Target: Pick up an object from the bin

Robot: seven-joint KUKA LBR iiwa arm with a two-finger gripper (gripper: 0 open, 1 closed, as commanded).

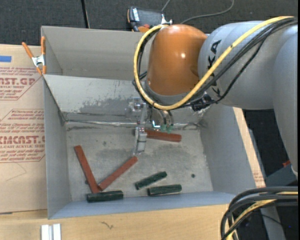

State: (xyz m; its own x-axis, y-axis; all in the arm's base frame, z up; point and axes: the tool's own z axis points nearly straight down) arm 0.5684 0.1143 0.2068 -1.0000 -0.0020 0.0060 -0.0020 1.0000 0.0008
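**Short red-brown stick sits right beside the gripper, back half of the bin**

Going across the grey bin (55, 134) from the left: first up is a long red-brown stick (85, 168) lying slanted on the floor. Its near end meets the low end of a second red-brown stick (118, 172), so the two make a V. At the foot of that V, along the front wall, a dark green stick (105, 196) lies flat.

Around the middle, the gripper (140, 139) hangs down close to the floor, just past the upper tip of the second red-brown stick. Touching or apart, I honestly can't say, and I can't tell from this angle whether it's open or closed either.

Nearer the front there are two more green ones, a tilted green stick (151, 179) and a level green stick (164, 189) just beside it.

The short red-brown stick (165, 137) lies just right of the gripper, its left end up against it, not far from the back wall. Whether it's actually gripped, can't tell.

Over all that sits the wrist's orange cover (172, 59), with a yellow cable (140, 49) looped around it.
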